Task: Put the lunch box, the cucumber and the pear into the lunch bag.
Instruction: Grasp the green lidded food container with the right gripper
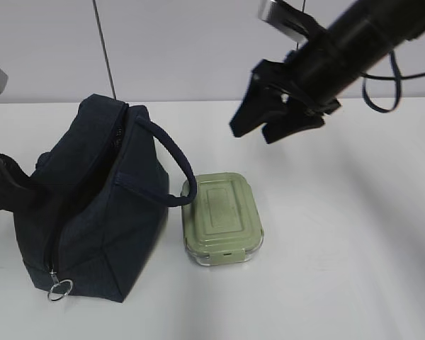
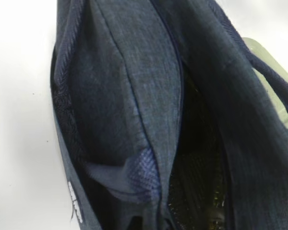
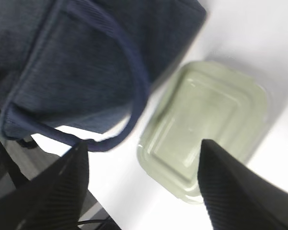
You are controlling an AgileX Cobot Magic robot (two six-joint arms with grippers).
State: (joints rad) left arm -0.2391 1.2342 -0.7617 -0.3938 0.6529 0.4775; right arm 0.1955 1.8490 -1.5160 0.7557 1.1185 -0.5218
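Your lunch box (image 1: 222, 218) still sits on the surface beside the lunch bag (image 1: 92, 205), right gripper (image 1: 262, 122) jaws spread above it; left jaws unseen, cucumber and pear out of sight.

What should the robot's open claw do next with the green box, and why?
Probably lower the right gripper straight down over the lunch box. Its jaws are open and empty above it, and the lunch box sits on the table beside the lunch bag, not inside yet.

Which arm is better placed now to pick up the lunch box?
Right. Its open claw hovers above the lunch box, empty. The left arm is at the lunch bag, on its far side from the box.
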